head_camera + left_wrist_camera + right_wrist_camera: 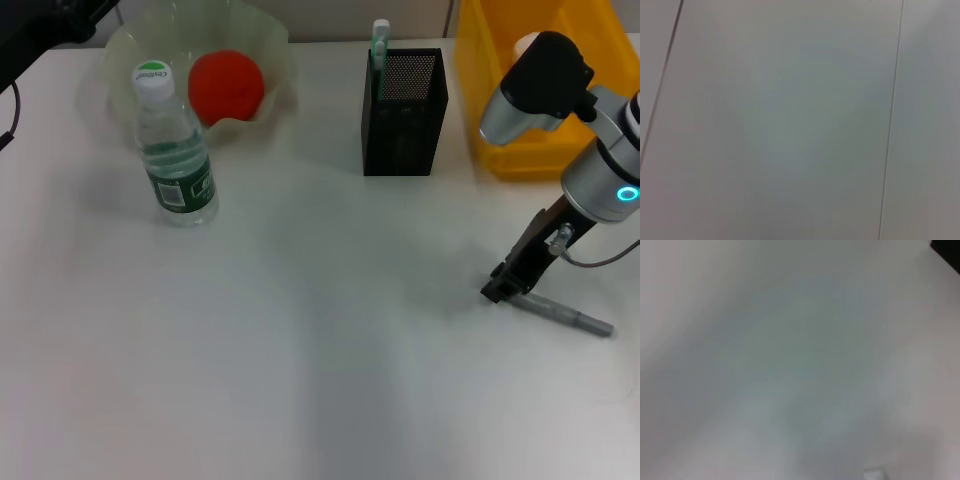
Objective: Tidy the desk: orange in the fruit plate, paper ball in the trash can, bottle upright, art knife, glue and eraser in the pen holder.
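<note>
My right gripper [500, 288] is down at the table on the right, closing on the left end of the grey art knife [570, 317], which lies flat. The black mesh pen holder [403, 130] stands at the back centre with a green-and-white stick [380, 40] poking out of it. The clear water bottle [175, 150] stands upright at the left. The orange [226, 85] sits in the translucent fruit plate [270, 40] behind it. My left arm [40, 30] is parked at the far back left. Both wrist views show only blank surface.
A yellow bin [490, 90] stands at the back right, behind my right arm, with something white [525, 45] showing inside it. The white table [300, 350] stretches in front of the bottle and the pen holder.
</note>
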### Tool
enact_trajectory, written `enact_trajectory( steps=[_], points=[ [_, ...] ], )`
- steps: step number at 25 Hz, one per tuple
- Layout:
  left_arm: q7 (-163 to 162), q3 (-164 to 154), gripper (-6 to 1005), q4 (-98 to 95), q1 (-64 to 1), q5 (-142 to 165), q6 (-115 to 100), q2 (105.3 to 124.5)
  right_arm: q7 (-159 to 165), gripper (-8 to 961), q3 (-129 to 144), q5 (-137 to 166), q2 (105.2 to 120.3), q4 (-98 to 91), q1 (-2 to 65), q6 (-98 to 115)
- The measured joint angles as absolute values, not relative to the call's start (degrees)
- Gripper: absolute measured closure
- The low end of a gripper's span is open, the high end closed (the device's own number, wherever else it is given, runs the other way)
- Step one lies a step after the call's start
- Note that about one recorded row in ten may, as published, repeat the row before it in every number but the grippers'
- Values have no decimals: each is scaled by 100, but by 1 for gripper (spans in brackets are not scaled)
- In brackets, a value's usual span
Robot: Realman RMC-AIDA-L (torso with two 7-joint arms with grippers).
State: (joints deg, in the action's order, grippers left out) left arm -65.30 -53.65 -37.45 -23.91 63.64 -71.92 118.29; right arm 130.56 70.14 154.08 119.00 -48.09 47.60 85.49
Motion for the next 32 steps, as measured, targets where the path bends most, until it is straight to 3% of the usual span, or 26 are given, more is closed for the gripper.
enact_trajectory(
  steps=[8,12,15,17,20,26,29,32],
  points=[
    [-6530,-5336,387,-3752,-2390,6363,-7190,11830,13063,765,6941,15599,11900,-4750,4874,8592],
    [-6530,-5336,387,-3757,-2391,6363,-7191,11831,12796,809,6235,15195,11893,-5411,4588,8879],
    [-6530,-5333,387,-3761,-2390,6355,-7190,11831,12252,820,5210,14090,11804,-5787,4244,9168],
    [-6501,-5328,387,-3762,-2393,6344,-7190,11833,11615,820,4376,12620,11666,-5561,3901,9108],
    [-6484,-5312,387,-3762,-2417,6327,-7196,11838,10903,820,3959,11375,11632,-5092,3649,8840],
    [-6337,-5200,386,-3719,-2478,6220,-7188,11865,8527,820,3786,8924,11811,-3732,3454,7840],
    [-6191,-5170,386,-3731,-2504,6128,-7176,11853,7814,820,3817,8763,11918,-3367,3722,7237],
    [-6087,-5027,386,-3769,-2522,6082,-7182,11836,7231,820,3831,8758,11915,-2713,4243,6553]
  ],
)
